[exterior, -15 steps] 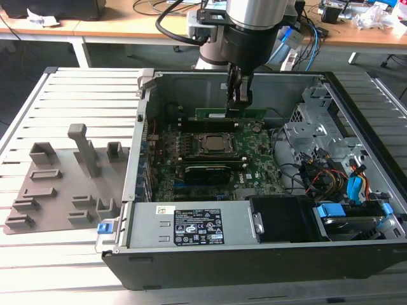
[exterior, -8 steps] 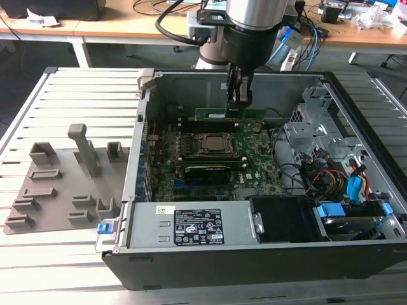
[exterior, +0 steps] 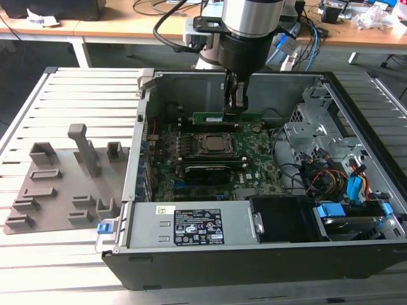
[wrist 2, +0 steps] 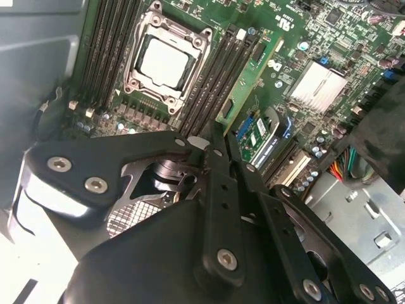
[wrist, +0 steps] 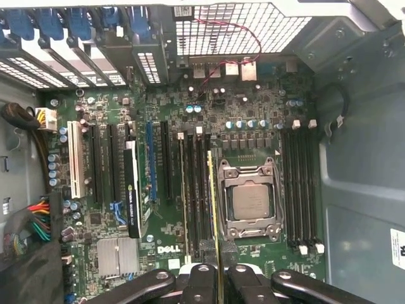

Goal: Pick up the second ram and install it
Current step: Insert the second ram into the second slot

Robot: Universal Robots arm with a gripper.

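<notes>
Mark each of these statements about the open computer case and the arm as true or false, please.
1. The gripper is inside the open computer case. True.
2. The gripper is shut on a thin green memory stick. True; in the first wrist view the stick stands edge-on between the fingers.
3. The processor socket is covered by a cooler with a fan. False; the socket is bare, with its metal frame showing.
4. The memory stick lies on the grey parts tray. False; it is at the motherboard, in the slots beside the socket.
5. The grey parts tray sits outside the case, on the exterior view's left. True.
</notes>
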